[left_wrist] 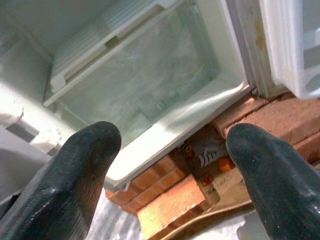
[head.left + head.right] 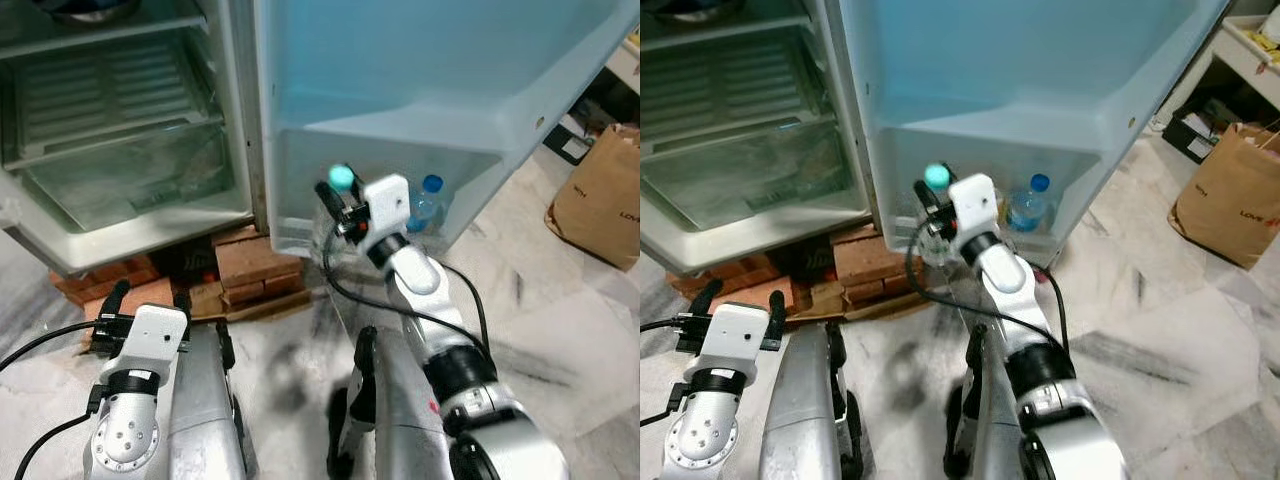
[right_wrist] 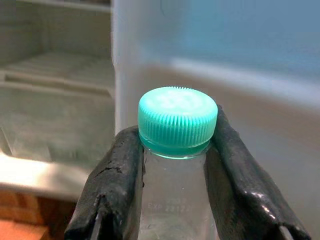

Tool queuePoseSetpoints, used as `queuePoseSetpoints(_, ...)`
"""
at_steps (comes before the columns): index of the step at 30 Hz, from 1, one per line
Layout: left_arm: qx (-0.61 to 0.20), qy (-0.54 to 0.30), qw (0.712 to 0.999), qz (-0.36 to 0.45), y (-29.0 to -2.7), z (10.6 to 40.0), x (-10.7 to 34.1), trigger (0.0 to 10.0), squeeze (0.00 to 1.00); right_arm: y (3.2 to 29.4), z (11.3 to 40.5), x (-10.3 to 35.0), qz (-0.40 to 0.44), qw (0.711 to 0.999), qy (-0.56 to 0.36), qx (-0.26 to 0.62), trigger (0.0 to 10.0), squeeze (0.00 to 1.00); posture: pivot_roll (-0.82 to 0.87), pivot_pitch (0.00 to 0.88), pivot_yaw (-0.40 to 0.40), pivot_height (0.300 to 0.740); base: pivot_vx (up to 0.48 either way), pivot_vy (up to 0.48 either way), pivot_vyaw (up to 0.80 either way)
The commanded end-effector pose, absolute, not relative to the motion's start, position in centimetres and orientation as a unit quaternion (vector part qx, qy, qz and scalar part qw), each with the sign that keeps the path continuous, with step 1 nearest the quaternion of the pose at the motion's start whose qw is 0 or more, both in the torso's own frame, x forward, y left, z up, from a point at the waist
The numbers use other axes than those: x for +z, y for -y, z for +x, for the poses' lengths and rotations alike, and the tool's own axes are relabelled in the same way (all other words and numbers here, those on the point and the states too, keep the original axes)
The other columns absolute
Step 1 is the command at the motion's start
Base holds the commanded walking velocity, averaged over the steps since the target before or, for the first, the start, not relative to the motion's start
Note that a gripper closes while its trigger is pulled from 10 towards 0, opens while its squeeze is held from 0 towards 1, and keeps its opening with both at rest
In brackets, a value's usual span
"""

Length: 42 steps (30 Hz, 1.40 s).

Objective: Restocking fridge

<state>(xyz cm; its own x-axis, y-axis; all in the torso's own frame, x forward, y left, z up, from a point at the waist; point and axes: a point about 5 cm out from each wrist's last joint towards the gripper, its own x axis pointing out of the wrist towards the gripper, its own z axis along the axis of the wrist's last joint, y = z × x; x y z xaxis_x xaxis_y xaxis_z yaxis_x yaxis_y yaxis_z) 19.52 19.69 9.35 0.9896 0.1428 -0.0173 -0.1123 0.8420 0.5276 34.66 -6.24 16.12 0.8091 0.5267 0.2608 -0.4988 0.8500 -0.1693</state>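
Green-capped bottle (image 3: 176, 150) clamped at its neck by right hand (image 2: 338, 200), beside door shelf (image 2: 380, 150) for stocking; left hand (image 1: 170, 165) open, idle.

Right arm (image 2: 430, 300) outstretched, jaws clamped tight; left arm (image 2: 135, 400) low, jaws spread apart.
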Motion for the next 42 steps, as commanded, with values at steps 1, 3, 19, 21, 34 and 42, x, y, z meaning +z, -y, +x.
queuePoseSetpoints(1,0.064,-0.024,0.958,0.279,-19.5,19.2,9.9,10.0,0.00,5.8,35.1,17.3,-0.064,0.944,0.180,0.268,10.0,0.00,0.25,0.274,-0.098,0.532,0.000,0.000,0.00)
queuePoseSetpoints(3,0.063,-0.025,0.957,0.282,-19.4,18.8,10.2,10.0,0.00,5.9,35.9,17.6,-0.093,0.944,0.183,0.257,10.0,0.00,0.25,0.298,-0.100,0.532,0.000,0.000,0.00)
queuePoseSetpoints(19,0.051,-0.042,0.954,0.291,-19.4,16.5,11.1,10.0,0.00,9.4,37.3,13.0,-0.192,0.964,0.063,0.172,10.0,0.00,0.32,0.372,-0.098,0.532,0.000,0.000,0.00)
queuePoseSetpoints(21,0.050,-0.045,0.954,0.292,-19.5,16.4,11.1,10.0,0.00,10.3,37.2,12.0,-0.166,0.974,0.034,0.150,10.0,0.00,0.32,0.375,-0.093,0.532,0.000,0.000,0.00)
queuePoseSetpoints(34,0.036,-0.052,0.953,0.298,-19.6,16.8,11.0,10.0,0.00,14.3,37.0,10.4,-0.070,0.995,-0.024,0.060,10.0,0.95,0.30,0.361,-0.088,0.532,0.000,0.000,0.00)
queuePoseSetpoints(42,0.033,-0.051,0.953,0.298,-19.5,17.3,10.9,10.0,0.00,14.4,37.3,11.0,-0.061,0.996,-0.017,0.063,10.0,1.00,0.29,0.348,-0.093,0.532,0.000,0.000,0.00)
